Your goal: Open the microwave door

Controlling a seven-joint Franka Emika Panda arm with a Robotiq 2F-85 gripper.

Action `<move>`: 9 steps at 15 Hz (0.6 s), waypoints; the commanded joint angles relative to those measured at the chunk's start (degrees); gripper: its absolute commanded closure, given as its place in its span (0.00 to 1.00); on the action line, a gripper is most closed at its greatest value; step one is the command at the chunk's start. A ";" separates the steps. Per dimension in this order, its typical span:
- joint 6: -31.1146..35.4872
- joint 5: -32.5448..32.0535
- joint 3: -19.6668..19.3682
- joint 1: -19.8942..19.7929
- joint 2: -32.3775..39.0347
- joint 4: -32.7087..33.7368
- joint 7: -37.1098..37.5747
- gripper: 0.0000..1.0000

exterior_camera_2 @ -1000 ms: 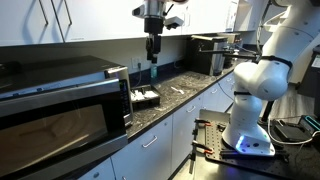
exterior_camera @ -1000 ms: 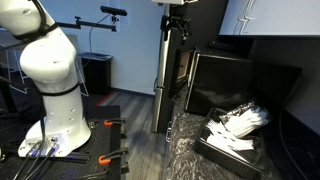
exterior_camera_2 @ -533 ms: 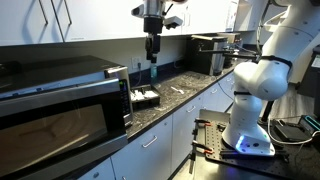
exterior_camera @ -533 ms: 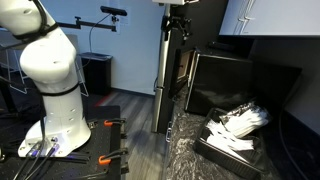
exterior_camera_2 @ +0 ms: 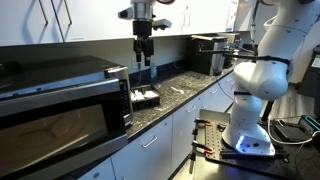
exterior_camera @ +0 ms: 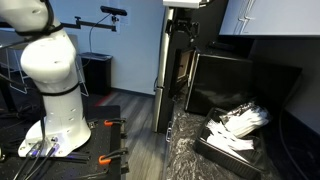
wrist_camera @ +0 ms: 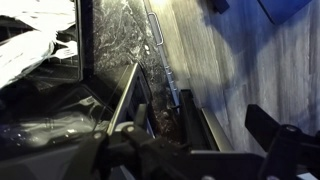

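Note:
The microwave is a large black box at the near end of the counter; it also shows in an exterior view as a glossy black box. Its door, black-framed with a greyish window, is closed. My gripper hangs open and empty above the counter, beyond the side of the microwave and apart from it. It shows high up in an exterior view. In the wrist view the dark fingers frame the counter edge below.
A low black tray of white items sits on the speckled counter right beside the microwave; it also shows in an exterior view and in the wrist view. A tall grey post stands near the counter end. The white robot base stands on a black platform.
My gripper has moved sideways toward the microwave and a little lower. The door is still closed.

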 commanded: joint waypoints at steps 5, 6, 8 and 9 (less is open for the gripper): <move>-4.21 -0.99 3.67 0.02 11.78 12.62 -19.24 0.00; -4.82 -1.23 4.48 0.07 12.22 13.10 -21.35 0.00; -6.74 -1.92 6.24 0.39 12.78 14.15 -25.01 0.14; -7.64 -2.58 7.23 0.65 13.03 14.82 -26.54 0.26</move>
